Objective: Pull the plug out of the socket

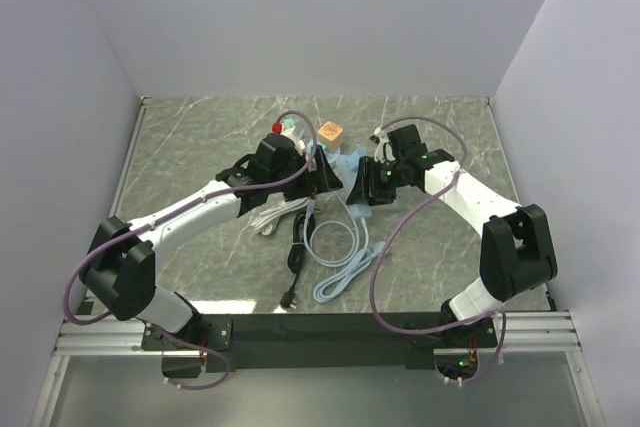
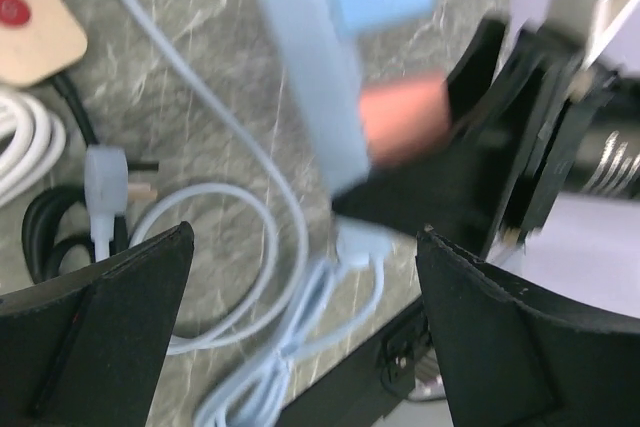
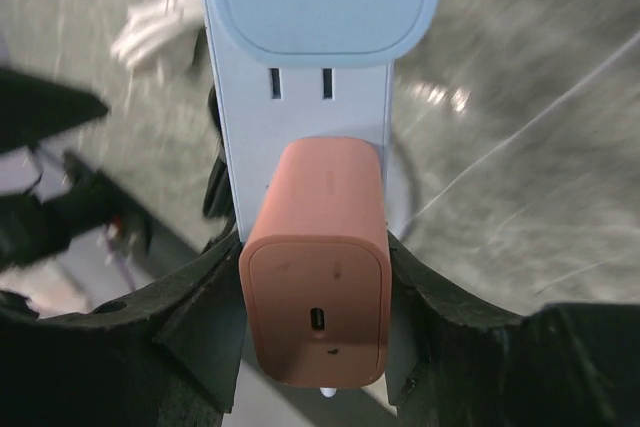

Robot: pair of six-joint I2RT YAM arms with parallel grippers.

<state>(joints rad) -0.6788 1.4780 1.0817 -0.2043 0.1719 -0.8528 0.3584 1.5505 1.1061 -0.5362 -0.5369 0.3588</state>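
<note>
Your right tool (image 3: 316, 252) is closed on the orange plug (image 3: 315, 297). The jaws press its two side faces, at 9 and 3 o'clock in the wrist view. The plug is seated in the pale blue socket strip (image 3: 305, 117), which runs away toward 12 o'clock. The strip is lifted off the marbled surface (image 3: 520, 67).

Your left tool (image 2: 305, 242) stands at full width and holds nothing. In the overhead view it sits close by, at 9 o'clock of the strip.

Hazard: nothing restrains the strip. A pull now would likely drag strip and cable (image 1: 335, 289) along with the plug rather than separate them.

Second hazard — the plug casing looks smooth, so a light grip may slide off. Pull along the prong axis — an angled pull may bind the prongs.
</note>
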